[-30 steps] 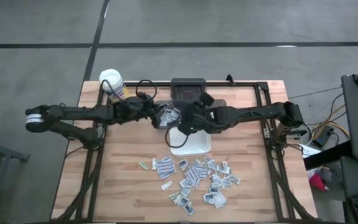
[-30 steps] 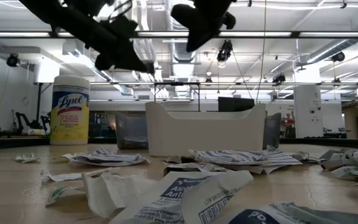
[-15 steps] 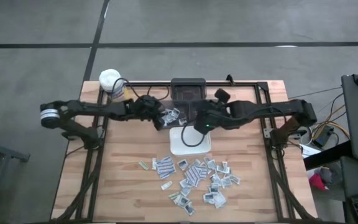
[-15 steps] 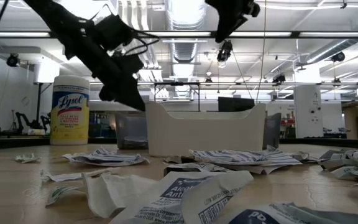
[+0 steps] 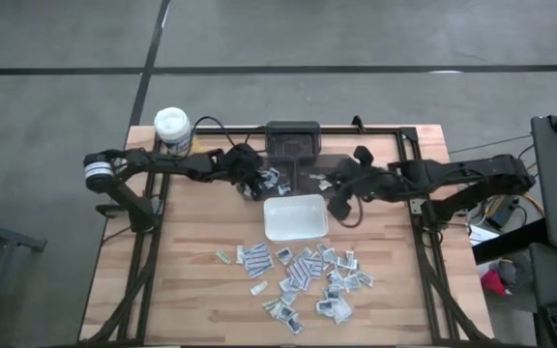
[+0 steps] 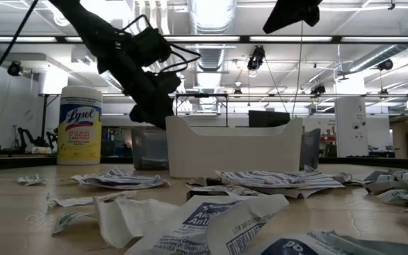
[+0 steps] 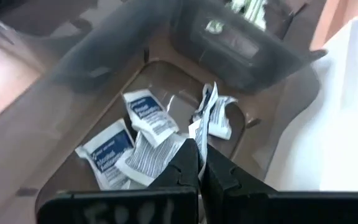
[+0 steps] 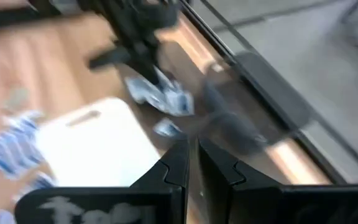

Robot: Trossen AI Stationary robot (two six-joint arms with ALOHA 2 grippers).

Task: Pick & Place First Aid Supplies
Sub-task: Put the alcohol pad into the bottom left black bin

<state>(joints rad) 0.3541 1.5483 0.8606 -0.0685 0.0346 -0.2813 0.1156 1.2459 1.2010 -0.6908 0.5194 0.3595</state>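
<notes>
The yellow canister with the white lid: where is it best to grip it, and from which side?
The canister stands upright at the table's far left corner. Probably best to grip its round body below the lid, coming level from the side; the near side looks free but for my left arm, which runs right along it.

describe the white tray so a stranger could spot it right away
Start at the wooden table seen from above. Near its middle, just in front of the dark box at the far edge, sits the white tray: one plain rectangle, far bigger than the printed packets scattered nearby.
</notes>
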